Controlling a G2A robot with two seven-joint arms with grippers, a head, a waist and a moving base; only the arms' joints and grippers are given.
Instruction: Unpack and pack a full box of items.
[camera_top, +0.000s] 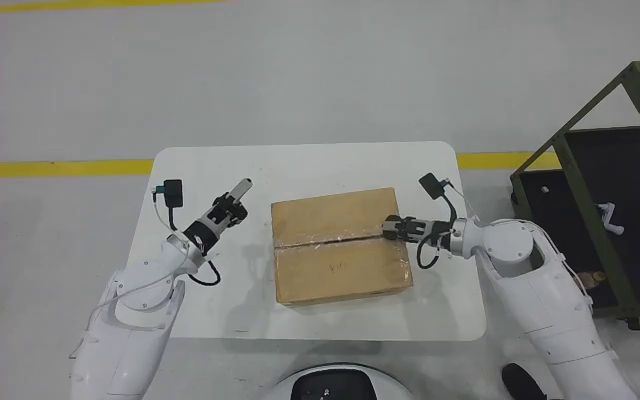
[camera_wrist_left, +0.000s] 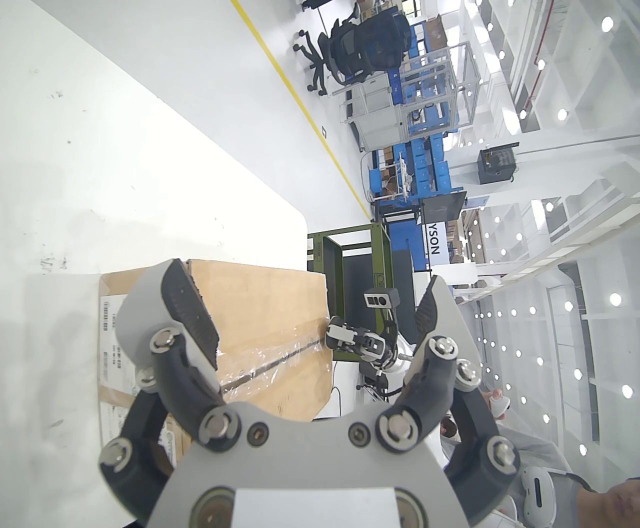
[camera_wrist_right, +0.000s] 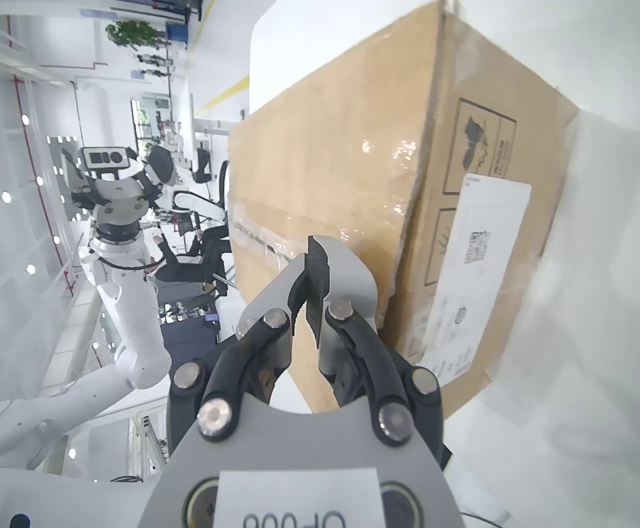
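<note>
A brown cardboard box (camera_top: 340, 245) sits shut in the middle of the white tabletop (camera_top: 300, 165). Its clear tape line (camera_top: 330, 240) runs the long way, from arm to arm. The right claw (camera_top: 392, 228) is pinched closed at its end of the tape, so it is nearer. The left claw (camera_top: 240, 190) is wide open, off to the other side.

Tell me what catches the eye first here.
A brown box, taped shut along its seam, sits in the middle of the table. The right end effector is shut at the seam's end on the box's edge. The left end effector is open off the opposite side, not touching.
</note>
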